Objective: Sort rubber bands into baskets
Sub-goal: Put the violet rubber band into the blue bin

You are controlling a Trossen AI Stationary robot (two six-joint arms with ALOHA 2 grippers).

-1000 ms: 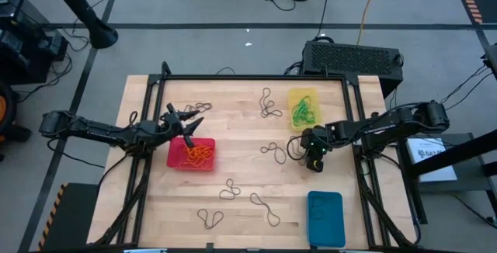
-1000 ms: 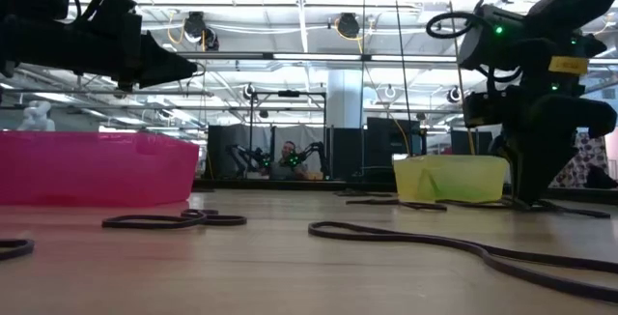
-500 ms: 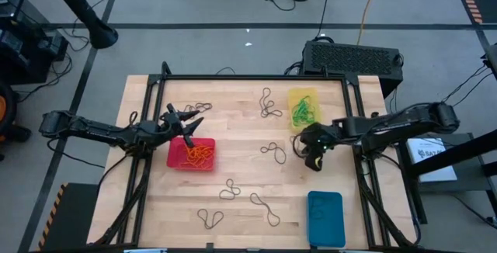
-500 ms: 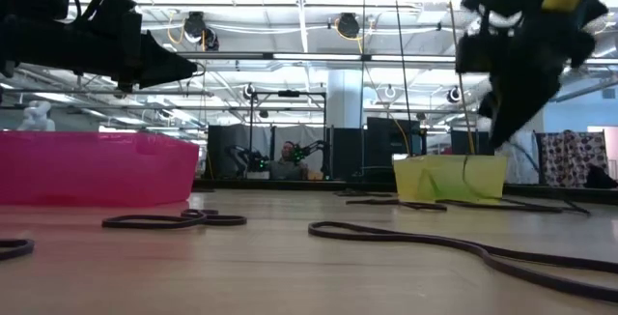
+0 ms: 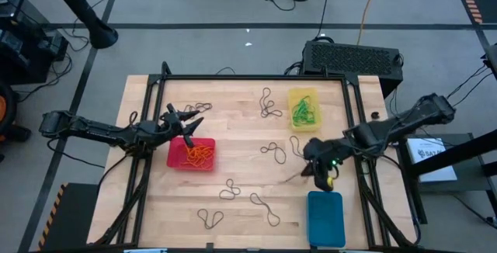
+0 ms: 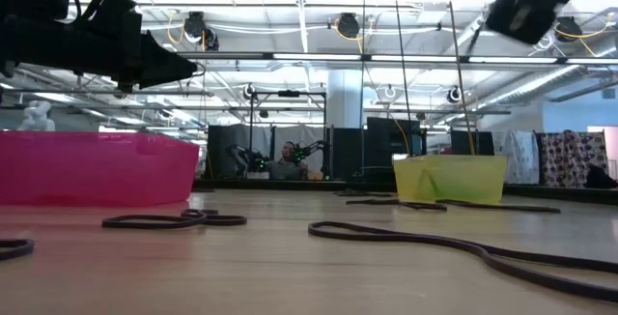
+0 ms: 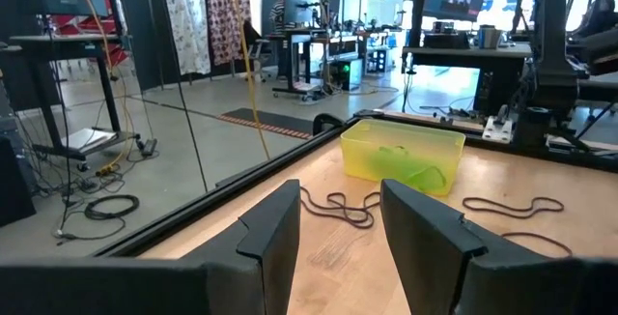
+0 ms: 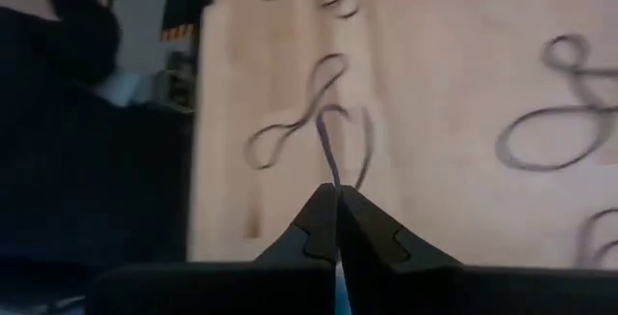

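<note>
Three baskets: we see the red basket [image 5: 191, 154] near the table's [image 5: 241, 129] left edge, the yellow basket [image 5: 304, 108] by the far edge, the blue basket [image 5: 325, 217] in the near right corner.
Right gripper [image 5: 320, 177]: we find its fingers [image 8: 319, 226] pressed together on a dark rubber band [image 8: 331, 153] that trails from the tips; it hangs above the table just beyond the blue basket.
Left gripper [image 5: 186, 123]: fingers [image 7: 275, 233] apart, holding nothing, over the far edge of the red basket.
Loose bands [image 5: 268, 104]: dark loops lie scattered across the table's middle and near edge.
Sorted bands: orange ones [image 5: 196, 154] in red, green ones [image 5: 303, 112] in yellow.
</note>
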